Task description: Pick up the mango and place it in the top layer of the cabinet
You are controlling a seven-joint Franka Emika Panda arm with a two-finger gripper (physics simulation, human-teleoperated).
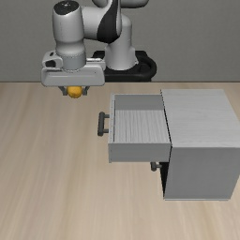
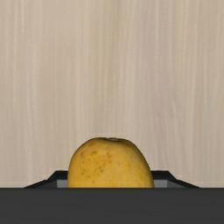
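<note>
- The mango (image 2: 111, 164) is yellow-orange with fine speckles and sits between the two fingers (image 2: 54, 178). A grey tip presses on each of its flanks.
- The gripper (image 2: 111, 181) is clamped on the mango, with the jaws standing as far apart as the fruit is wide.
- In the exterior view the mango (image 1: 74, 91) shows as a small yellow spot poking out beneath the gripper (image 1: 73, 86). It is to the exterior view's left of the cabinet (image 1: 197, 141) and well apart from it.
- The lower part of the fruit is cut off by the dark body of the hand in the wrist view. In the exterior view the grey hand covers its upper part.
- The mango hangs above the wooden table (image 1: 47, 178).
- The top drawer (image 1: 139, 127) of the grey cabinet stands pulled out toward the exterior view's left, with its dark handle (image 1: 103, 123) at the front.
- A small dark part below the drawer is the handle of a closed lower drawer.
</note>
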